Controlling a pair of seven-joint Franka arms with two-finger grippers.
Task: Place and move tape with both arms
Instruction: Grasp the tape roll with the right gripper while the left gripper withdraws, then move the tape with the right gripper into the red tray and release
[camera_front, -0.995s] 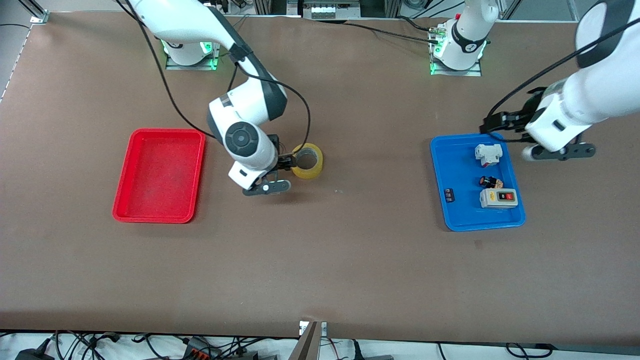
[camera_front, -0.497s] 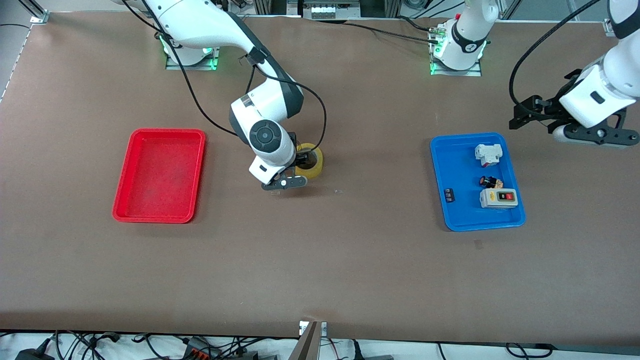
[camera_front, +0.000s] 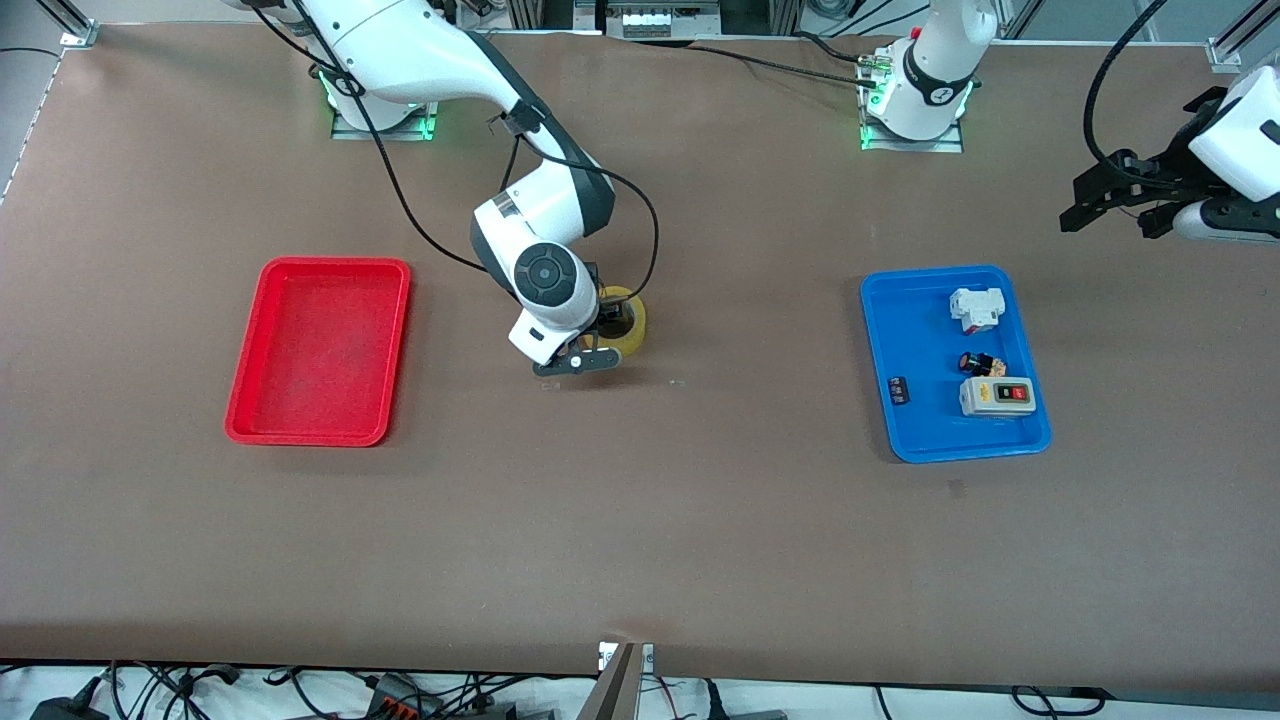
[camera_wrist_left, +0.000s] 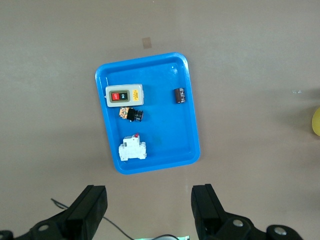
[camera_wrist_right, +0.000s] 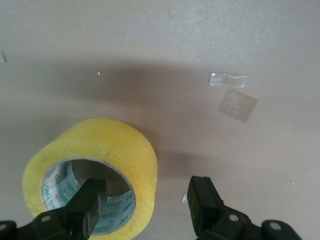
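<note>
A wide brown table (camera_front: 640, 520) fills the front view. Toward the left arm's end sits a blue tray (camera_front: 905, 435) holding a switch box (camera_front: 997, 396) and small parts. Toward the right arm's end sits an empty red tray (camera_front: 320, 350). Between the trays, nearer the red one, the tape (camera_front: 628, 325) lies flat on the table, its hollow core facing up. The right gripper (camera_front: 590, 345) is right over it, fingers spread: in the right wrist view one finger (camera_wrist_right: 85, 205) dips into the core while the other (camera_wrist_right: 202, 200) stands outside the wall of the tape (camera_wrist_right: 100, 165), so the wall lies between them, not yet pinched. The right arm is far the nearer. The left gripper (camera_front: 1110, 195) waits open, high near the blue tray, well apart from the tape.
</note>
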